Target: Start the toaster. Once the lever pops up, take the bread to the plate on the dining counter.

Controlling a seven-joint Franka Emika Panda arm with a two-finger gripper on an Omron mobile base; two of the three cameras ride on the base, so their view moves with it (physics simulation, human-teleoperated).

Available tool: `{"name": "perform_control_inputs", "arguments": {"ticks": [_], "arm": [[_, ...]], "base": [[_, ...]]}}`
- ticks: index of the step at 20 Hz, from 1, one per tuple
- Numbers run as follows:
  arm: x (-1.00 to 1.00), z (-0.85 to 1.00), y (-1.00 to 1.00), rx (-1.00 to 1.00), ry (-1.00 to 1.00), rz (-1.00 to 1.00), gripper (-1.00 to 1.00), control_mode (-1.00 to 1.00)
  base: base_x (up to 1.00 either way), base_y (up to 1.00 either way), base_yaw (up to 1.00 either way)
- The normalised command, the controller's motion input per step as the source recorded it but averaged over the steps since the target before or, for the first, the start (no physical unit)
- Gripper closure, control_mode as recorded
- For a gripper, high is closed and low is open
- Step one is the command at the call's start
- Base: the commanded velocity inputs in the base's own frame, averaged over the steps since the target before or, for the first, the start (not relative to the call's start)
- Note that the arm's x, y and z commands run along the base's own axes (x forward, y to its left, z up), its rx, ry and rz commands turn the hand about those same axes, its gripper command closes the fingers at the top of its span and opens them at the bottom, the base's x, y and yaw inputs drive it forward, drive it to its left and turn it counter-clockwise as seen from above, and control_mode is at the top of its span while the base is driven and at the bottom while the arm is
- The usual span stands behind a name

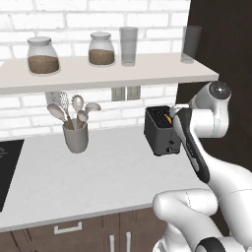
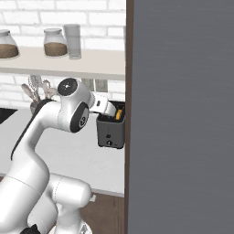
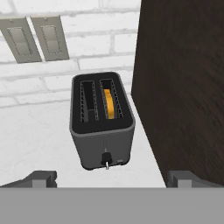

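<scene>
The black toaster stands on the grey wall counter against a dark cabinet side. In its right-hand slot, as the hand view has it, sits the golden bread, with its top edge just showing. The left slot is empty. A small lever knob sticks out low on the front face. My gripper hovers above and in front of the toaster, open, with nothing between its fingertips. In the base views the toaster sits right beside my hand. The plate and the dining counter are out of view.
A grey holder of utensils stands to the toaster's left. Above runs a shelf with jars and glasses. The dark cabinet side hems the toaster in on the right. A black cooktop lies at far left.
</scene>
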Motion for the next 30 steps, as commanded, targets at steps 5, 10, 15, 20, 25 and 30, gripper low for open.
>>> {"name": "perform_control_inputs", "arguments": {"ticks": [5,10,15,20,25,30], "arm": [[0.0,0.0,0.0,0.0,0.0,0.0,-1.0,-1.0],[0.0,0.0,0.0,0.0,0.0,0.0,-1.0,-1.0],[0.0,0.0,0.0,0.0,0.0,0.0,-1.0,-1.0],[0.0,0.0,0.0,0.0,0.0,0.0,-1.0,-1.0],[0.0,0.0,0.0,0.0,0.0,0.0,-1.0,-1.0],[0.0,0.0,0.0,0.0,0.0,0.0,-1.0,-1.0]], "base": [[0.0,0.0,0.0],[0.0,0.0,0.0],[0.0,0.0,0.0],[0.0,0.0,0.0],[0.0,0.0,0.0],[0.0,0.0,0.0]]}}
